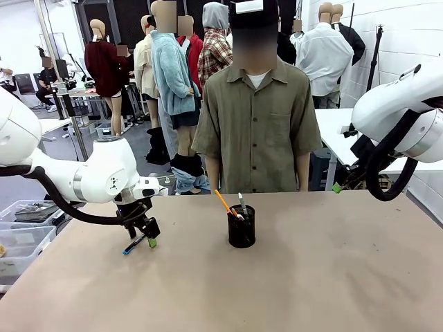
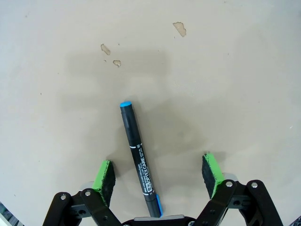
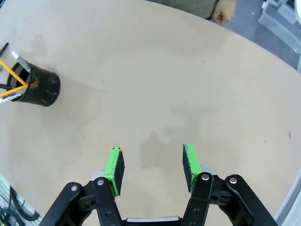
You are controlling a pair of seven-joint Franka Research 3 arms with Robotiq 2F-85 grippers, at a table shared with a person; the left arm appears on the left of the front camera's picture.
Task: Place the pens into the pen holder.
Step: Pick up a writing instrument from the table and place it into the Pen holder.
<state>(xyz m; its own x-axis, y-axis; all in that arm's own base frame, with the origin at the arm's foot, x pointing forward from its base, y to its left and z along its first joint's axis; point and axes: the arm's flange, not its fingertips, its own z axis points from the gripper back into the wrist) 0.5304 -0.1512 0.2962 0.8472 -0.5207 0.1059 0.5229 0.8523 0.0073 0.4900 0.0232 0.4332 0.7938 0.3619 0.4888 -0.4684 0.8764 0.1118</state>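
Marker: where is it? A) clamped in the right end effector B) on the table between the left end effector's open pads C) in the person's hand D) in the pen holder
B: the marker lies on the table, clear gaps to both pads of the left end effector.

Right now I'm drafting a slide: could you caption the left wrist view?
Open left gripper straddles the dark, blue-ended marker lying on the table, jaws clear of it on both sides.

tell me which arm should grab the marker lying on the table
Left. The left gripper, open, straddles the marker; the right gripper hangs empty, far off past the pen holder.
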